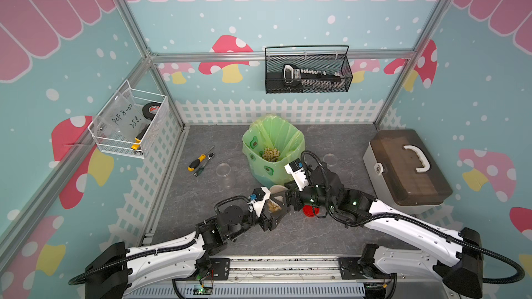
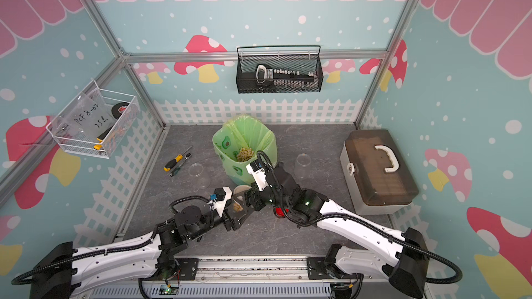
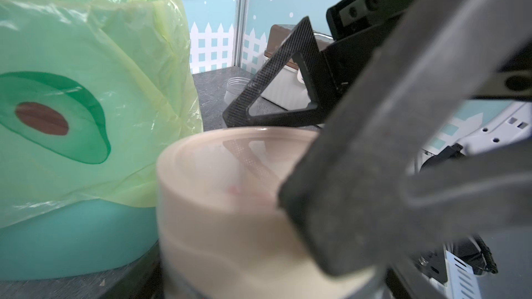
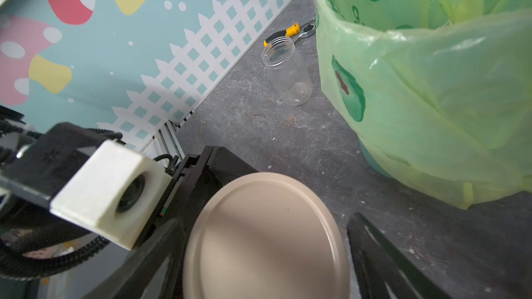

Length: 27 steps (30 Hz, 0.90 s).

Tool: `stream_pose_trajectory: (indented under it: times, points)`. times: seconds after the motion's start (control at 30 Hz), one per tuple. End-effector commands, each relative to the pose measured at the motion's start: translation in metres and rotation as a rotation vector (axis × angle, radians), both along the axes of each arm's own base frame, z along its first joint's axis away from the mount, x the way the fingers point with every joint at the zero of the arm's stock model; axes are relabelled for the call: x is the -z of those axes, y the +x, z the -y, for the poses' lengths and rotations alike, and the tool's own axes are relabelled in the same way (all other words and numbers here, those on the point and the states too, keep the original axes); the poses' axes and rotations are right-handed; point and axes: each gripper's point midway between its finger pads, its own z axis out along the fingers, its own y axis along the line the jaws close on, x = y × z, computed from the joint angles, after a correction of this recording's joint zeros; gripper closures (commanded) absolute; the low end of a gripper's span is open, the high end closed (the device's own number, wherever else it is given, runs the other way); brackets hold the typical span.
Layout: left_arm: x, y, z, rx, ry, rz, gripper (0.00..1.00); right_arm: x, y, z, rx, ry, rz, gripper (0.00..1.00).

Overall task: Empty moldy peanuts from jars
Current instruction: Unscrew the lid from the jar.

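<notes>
A grey, slate-look tabletop (image 1: pixel 187 197) sits inside a booth papered with mushrooms. The bin (image 1: pixel 270 174), lined with a green bag, stands mid-table. Peanuts (image 1: pixel 270 154) already lie at its bottom. One empty jar (image 1: pixel 224 172) stands lidless to the bin's left and a second empty jar (image 1: pixel 329 160) to its right. A red lid (image 1: pixel 310 211) lies in front of the bin, half under the right arm.

The squat jar (image 1: pixel 273 207) is just in front of the bin, with kernels showing through its wall and the beige lid (image 4: pixel 264 237) on. The left gripper (image 1: pixel 273 211) is clamped across the jar's body; in the left wrist view one finger presses against its side. The right gripper (image 1: pixel 283 194) straddles the beige lid with a finger on each side. I cannot tell whether those fingers are biting the rim or standing a hair off it.

The step in hand looks like getting this lid off. To do it well:
- The right jaws should close squarely on the rim, opposite each other, before any twist.
- The left grip should stay firm and low on the body so the jar does not spin along with the lid.
- The lid is wide and flat, so a shallow or off-centre pinch is likely to slip.
- The jar should stay upright until the lid is clear.
- Only then should its mouth go over the bin's opening, well inside the loose bag edge, and tip.
</notes>
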Motion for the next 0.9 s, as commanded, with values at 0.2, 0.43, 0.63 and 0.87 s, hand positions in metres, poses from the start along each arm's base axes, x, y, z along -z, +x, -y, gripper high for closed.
stream_pose_trajectory:
  times: [0.2,0.43,0.63,0.87]
  points:
    - [-0.032,0.009,-0.001,-0.039,-0.071,0.022,0.48,-0.002,0.001,-0.004,0.004,0.018,0.017,0.29]
    - [-0.038,0.010,-0.001,-0.040,-0.089,0.029,0.48,0.006,0.000,-0.011,-0.026,0.006,0.002,0.13]
    - [-0.040,0.010,-0.004,-0.045,-0.093,0.031,0.48,0.000,0.003,-0.009,-0.005,0.023,0.025,0.31]
    - [-0.051,0.005,-0.005,0.000,-0.140,0.021,0.48,-0.011,-0.016,-0.017,-0.169,0.040,0.039,0.34]
